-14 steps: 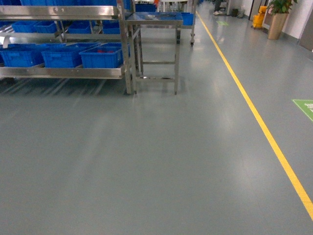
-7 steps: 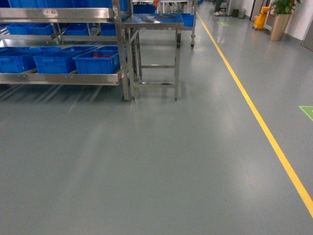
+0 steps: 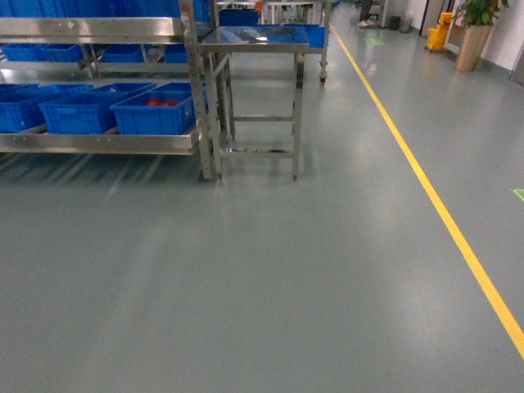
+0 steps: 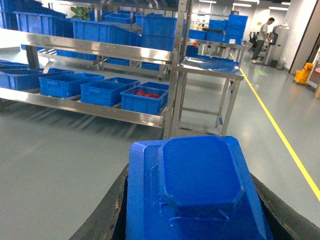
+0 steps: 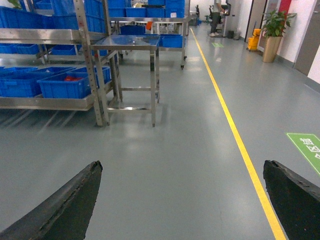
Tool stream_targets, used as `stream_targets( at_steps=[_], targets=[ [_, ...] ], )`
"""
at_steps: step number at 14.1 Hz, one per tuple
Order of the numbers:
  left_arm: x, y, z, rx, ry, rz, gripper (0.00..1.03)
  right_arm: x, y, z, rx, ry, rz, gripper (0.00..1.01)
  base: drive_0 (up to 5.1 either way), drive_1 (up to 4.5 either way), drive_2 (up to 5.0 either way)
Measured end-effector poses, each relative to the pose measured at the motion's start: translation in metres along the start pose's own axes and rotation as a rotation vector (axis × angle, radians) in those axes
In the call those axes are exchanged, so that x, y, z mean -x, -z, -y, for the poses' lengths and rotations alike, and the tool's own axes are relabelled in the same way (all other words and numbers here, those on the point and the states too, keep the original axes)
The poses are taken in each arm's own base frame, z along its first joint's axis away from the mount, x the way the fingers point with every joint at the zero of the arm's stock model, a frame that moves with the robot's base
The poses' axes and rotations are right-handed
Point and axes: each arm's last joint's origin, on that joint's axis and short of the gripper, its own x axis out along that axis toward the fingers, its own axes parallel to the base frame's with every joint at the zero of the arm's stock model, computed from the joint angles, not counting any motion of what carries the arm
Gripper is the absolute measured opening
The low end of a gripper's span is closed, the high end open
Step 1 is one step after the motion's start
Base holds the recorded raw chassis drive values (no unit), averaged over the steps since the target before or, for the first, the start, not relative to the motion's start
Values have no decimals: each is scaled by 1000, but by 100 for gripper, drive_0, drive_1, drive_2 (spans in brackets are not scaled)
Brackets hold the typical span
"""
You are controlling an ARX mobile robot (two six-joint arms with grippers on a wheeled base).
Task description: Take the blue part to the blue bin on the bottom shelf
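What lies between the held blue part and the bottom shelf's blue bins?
Only bare grey floor separates the blue plastic part from the steel bottom shelf, per the left wrist view.

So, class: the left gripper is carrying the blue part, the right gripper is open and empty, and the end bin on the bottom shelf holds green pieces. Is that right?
Not quite. The end bin on the bottom shelf holds red pieces, not green; the left wrist view shows it. The rest stands: the left gripper carries the blue part, and the right gripper is open and empty.
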Motion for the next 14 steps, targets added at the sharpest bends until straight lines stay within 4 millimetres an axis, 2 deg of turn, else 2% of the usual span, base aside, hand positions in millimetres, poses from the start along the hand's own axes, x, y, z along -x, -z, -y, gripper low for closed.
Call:
stream_targets(
  at_steps=[14],
  targets=[
    [0,1,0,-4,-2,-8,43,0,1,0,0,0,-8,98,-2,403,-408]
  ],
)
